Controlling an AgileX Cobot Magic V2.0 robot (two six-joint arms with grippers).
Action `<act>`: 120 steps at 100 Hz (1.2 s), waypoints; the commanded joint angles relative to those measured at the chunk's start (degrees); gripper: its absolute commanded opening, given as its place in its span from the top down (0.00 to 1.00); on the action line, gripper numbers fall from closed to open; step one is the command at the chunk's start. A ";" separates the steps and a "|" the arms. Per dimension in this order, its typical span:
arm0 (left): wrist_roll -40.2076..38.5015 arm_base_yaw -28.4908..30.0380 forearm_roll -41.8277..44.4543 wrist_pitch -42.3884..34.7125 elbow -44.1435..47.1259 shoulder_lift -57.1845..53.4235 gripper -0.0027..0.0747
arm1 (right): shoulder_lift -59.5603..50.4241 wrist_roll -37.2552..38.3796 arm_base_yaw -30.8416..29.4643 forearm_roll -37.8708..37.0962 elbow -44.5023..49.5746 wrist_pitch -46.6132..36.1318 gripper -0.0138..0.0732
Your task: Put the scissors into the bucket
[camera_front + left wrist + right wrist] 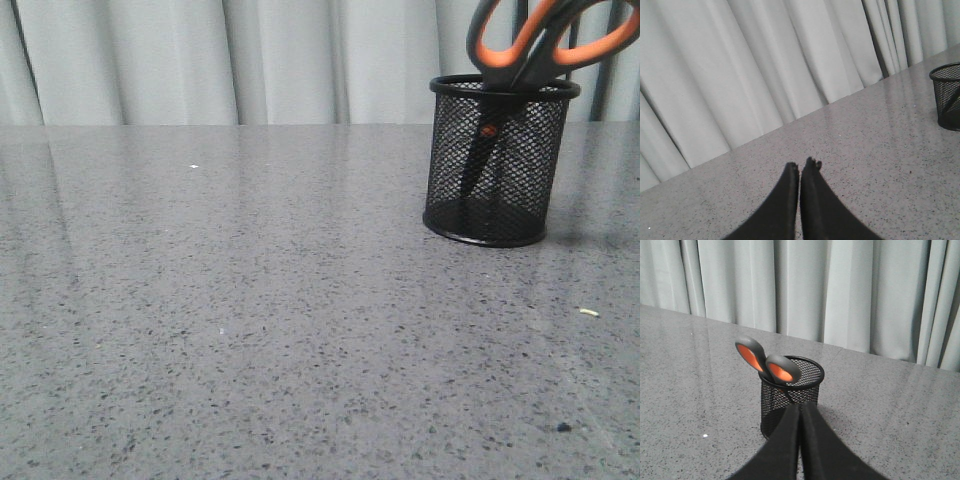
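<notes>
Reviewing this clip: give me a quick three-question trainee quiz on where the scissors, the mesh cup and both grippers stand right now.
1. True or false: the scissors stand blades-down inside the bucket.
2. Which part of the scissors shows above the rim?
3. Multiple choice, the right gripper jaws are: A open wide, B shut and empty, C gripping a handle.

Key: 1 true. 2 the orange-lined handles. 3 B; the left gripper is shut too.

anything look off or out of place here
Nothing stands out. The scissors stand blades-down in the upright bucket, handles leaning over the rim. Only a few small crumbs lie on the table.
</notes>
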 commanded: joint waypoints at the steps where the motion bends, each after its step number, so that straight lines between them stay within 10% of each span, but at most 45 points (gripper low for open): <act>1: -0.60 -0.52 -0.22 -5.08 -0.34 -0.76 0.99 | 0.41 -0.50 -0.40 0.04 -1.46 -4.75 0.89; 48: -4.81 16.82 -9.62 -21.58 16.68 -0.76 0.99 | 0.41 -0.50 -0.40 0.04 -1.46 -4.75 0.89; 74: -9.12 27.81 -10.12 -17.99 22.43 -1.31 0.99 | 0.41 -0.50 -0.40 0.04 -1.46 -4.75 0.89; 120: -9.12 28.26 -10.12 -9.78 24.28 -1.45 0.99 | 0.41 -0.50 -0.40 0.04 -1.46 -4.75 0.89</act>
